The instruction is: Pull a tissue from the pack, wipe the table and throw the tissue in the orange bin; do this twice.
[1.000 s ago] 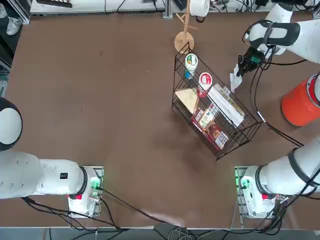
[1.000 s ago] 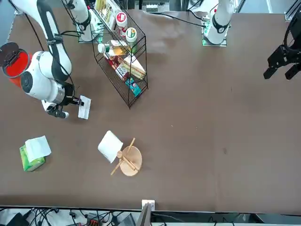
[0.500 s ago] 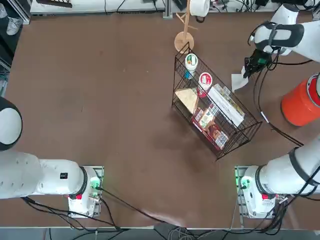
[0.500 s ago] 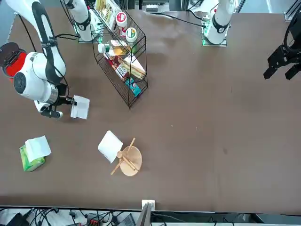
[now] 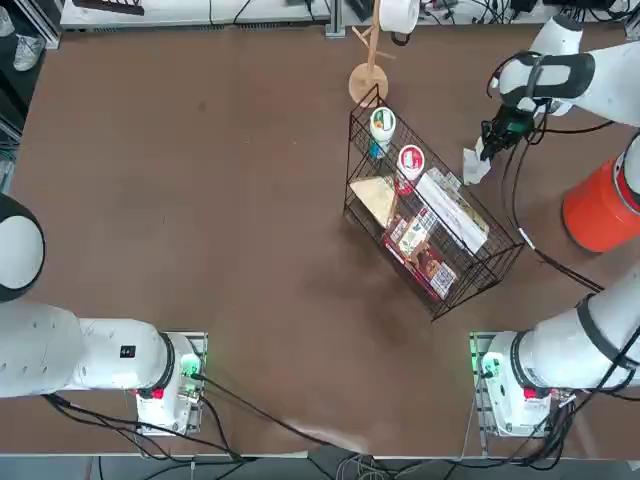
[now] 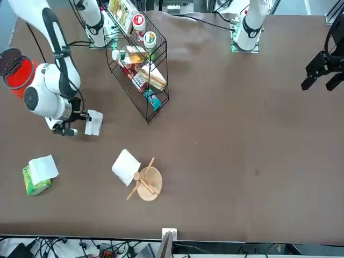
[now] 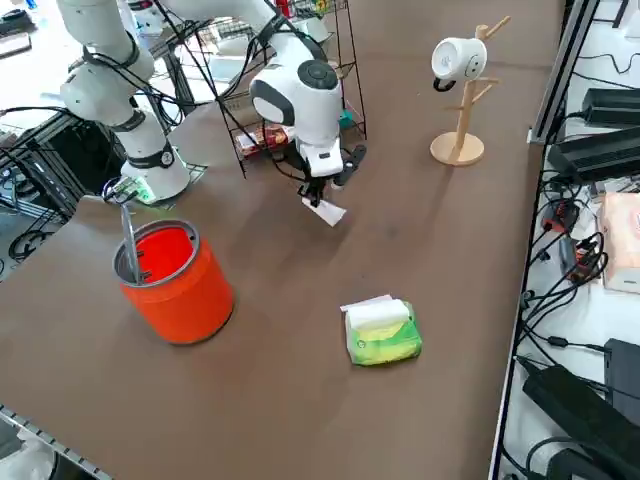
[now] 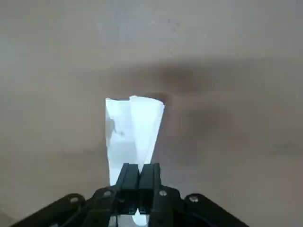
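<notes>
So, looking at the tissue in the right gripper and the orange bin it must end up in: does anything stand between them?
Nothing visible stands between the tissue in the right gripper and the orange bin; only tabletop shows there.

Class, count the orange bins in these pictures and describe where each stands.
1. The orange bin stands on the table, lid raised, with the tissue pack apart from it. No others show.

Right end effector (image 8: 139, 174) hangs low, fingers pinched together.
</notes>
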